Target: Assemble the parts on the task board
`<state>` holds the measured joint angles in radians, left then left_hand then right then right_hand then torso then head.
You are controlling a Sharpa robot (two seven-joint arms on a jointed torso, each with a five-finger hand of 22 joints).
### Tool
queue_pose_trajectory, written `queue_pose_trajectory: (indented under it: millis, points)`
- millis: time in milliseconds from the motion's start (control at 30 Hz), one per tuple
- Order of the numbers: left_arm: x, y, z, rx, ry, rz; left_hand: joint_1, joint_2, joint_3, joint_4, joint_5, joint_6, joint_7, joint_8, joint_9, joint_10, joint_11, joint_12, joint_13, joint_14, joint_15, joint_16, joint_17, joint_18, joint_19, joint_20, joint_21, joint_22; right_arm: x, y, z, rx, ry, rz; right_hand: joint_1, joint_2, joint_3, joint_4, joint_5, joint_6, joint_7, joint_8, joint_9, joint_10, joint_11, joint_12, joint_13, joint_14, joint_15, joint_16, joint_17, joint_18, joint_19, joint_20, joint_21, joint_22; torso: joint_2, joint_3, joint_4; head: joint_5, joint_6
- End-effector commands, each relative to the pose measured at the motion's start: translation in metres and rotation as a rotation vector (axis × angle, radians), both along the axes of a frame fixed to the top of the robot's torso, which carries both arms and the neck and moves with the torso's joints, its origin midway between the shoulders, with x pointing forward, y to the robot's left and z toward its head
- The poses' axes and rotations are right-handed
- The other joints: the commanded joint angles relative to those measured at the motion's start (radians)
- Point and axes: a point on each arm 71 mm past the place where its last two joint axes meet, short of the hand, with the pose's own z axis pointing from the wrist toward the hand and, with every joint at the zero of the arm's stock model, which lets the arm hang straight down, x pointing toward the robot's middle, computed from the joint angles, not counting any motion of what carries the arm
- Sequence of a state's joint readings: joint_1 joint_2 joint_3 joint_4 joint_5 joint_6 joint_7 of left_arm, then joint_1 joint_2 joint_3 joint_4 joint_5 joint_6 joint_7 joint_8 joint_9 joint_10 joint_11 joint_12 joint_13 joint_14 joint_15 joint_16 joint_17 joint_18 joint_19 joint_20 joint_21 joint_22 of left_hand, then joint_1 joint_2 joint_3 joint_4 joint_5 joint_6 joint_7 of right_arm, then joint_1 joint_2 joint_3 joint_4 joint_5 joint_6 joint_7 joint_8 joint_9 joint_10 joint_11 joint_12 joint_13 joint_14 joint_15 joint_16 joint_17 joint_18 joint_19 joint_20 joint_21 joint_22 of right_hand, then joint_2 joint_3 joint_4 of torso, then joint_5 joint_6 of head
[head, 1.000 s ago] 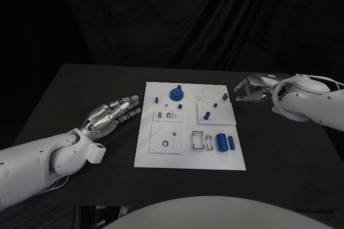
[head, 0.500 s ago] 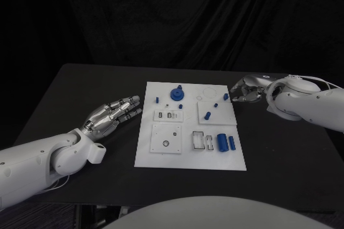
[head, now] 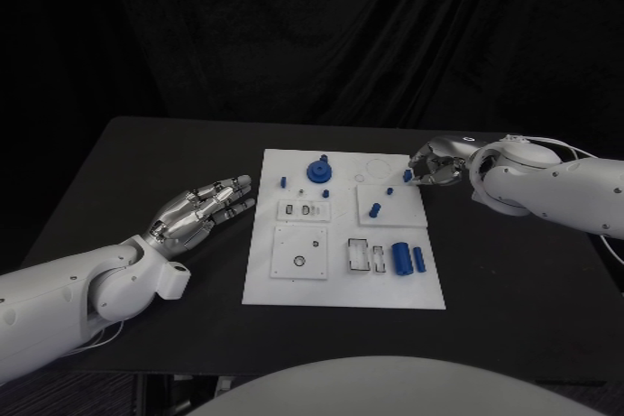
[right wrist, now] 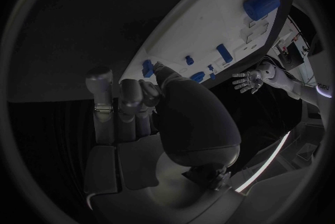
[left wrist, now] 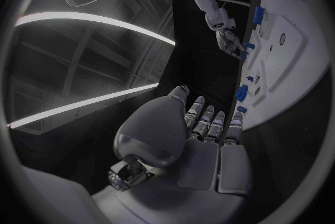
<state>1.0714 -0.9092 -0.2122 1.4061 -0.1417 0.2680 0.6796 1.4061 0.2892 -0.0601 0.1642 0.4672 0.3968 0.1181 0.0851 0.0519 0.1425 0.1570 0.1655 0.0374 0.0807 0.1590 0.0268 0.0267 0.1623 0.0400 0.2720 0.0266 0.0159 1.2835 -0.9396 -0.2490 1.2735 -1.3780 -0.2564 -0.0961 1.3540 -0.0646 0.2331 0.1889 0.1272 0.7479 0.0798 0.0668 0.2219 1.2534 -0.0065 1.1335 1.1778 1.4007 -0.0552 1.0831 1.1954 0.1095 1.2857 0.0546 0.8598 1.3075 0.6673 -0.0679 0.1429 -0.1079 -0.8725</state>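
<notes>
Two hands show: your right hand (head: pixel 435 170) has crept in over the last second, fingers curled but empty, beside the small peg (head: pixel 408 175) at the board (head: pixel 344 285) edge, so a pickup looks close, while your left hand (head: pixel 202 208) hovers open above the surface (head: pixel 156 154).

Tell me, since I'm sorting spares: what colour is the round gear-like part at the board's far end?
Blue; the gear-like part shows best in the head view.
</notes>
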Motion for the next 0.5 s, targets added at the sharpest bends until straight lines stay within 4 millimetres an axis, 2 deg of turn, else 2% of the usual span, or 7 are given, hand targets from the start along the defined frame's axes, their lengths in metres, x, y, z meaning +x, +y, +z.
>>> queue_pose_trajectory:
  millis: [33,500]
  points:
    - [-0.0003,0.0007,0.0077,-0.088,-0.073,0.015,-0.008,0.001,0.005,0.0,-0.005,-0.002,0.006,0.004,0.001,-0.001,0.007,0.002,0.001,-0.002,0.008,0.001,-0.001,0.017,0.002,0.004,0.004,0.001,0.0,-0.001,-0.0029,-0.013,0.019,-0.019,0.002,-0.002,-0.005,0.002,0.001,-0.009,-0.001,-0.003,-0.001,-0.008,0.003,-0.006,-0.002,-0.009,0.0,-0.006,-0.002,0.019,-0.007,0.003,-0.006,0.018,0.0,-0.0005,0.0008,-0.002,0.0]
    - [-0.0005,0.0006,0.0067,-0.086,-0.066,0.01,-0.011,0.001,0.006,0.002,-0.007,-0.002,0.006,0.004,0.001,-0.001,0.007,0.003,0.001,-0.003,0.008,0.001,-0.001,0.017,0.002,0.004,0.003,0.001,0.0041,0.0049,-0.0069,-0.016,0.02,-0.019,0.007,-0.001,-0.007,-0.002,0.005,-0.013,0.002,-0.001,-0.004,-0.023,0.005,-0.025,-0.017,-0.018,0.003,-0.027,-0.015,0.024,-0.019,0.005,-0.039,0.007,-0.001,-0.0008,0.0009,-0.004,0.0]
